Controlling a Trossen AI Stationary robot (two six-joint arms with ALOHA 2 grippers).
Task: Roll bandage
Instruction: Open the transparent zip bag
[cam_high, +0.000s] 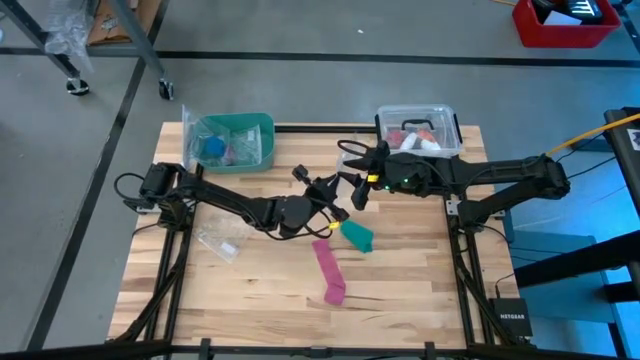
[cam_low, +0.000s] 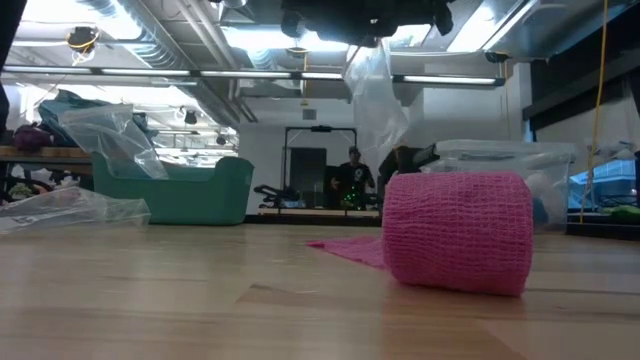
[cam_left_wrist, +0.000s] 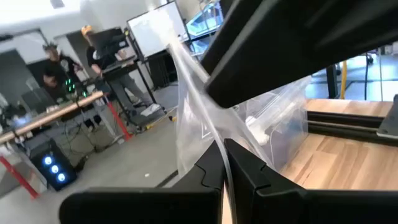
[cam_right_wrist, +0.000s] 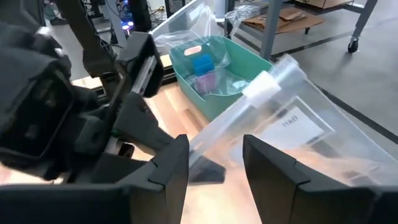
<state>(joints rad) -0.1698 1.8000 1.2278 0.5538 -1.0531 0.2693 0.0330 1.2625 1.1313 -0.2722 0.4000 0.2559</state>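
The teal-green bandage (cam_high: 358, 237) lies bunched on the wooden table, right of centre, with no gripper on it. Above the table's middle, both arms meet at a clear plastic zip bag (cam_right_wrist: 292, 118), which hangs in the air (cam_low: 375, 95). My left gripper (cam_left_wrist: 225, 152) is shut on the bag. My right gripper (cam_right_wrist: 214, 155) stands open, with the bag's zip rim (cam_right_wrist: 249, 99) running between its two fingers. In the high view the left gripper (cam_high: 325, 192) and the right gripper (cam_high: 352, 172) are close together. My left gripper pinches the clear bag's film (cam_left_wrist: 214, 134) between its two shut fingers, which point about level. The film rises slanting out of the fingertips, and the bag is clear of the table. My right gripper has the zip rim between its fingers; I cannot tell whether they touch it.
A pink strip (cam_high: 330, 270), partly rolled (cam_low: 458, 232), lies near the bandage. A teal bin (cam_high: 236, 140) stands at the back left and a clear lidded box (cam_high: 420, 128) at the back right. Another clear bag (cam_high: 222, 240) lies at the left. People stand in the room behind.
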